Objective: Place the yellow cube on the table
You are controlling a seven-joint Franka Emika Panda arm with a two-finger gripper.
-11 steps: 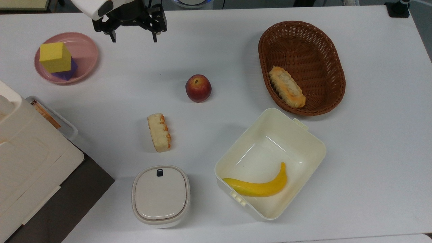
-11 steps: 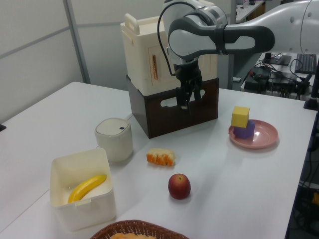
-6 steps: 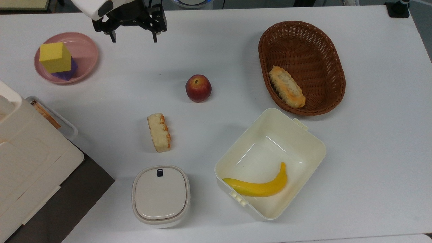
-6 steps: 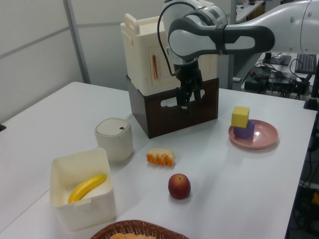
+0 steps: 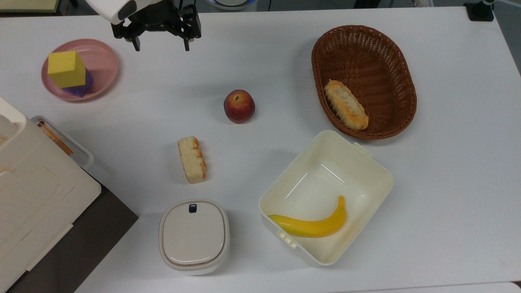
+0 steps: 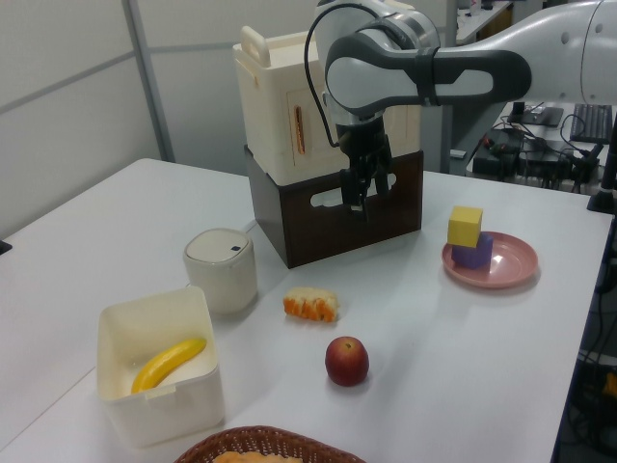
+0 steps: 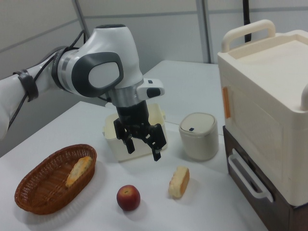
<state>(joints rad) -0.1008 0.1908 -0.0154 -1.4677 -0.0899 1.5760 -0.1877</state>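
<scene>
Nothing moved — yellow cube [image 5: 66,68] atop purple cube [image 5: 82,86]

Gripper [image 6: 362,196] hangs above the table [image 6: 453,367], while the yellow cube [image 6: 466,226] sits atop the purple cube [image 6: 473,254] on the pink plate [image 6: 508,269] near the table's edge.

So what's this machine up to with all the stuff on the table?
A robot arm hangs over the white table with its gripper open and empty. To the top view's left of it, a yellow cube sits on a purple cube in a pink plate. Nothing has been picked up yet.
</scene>
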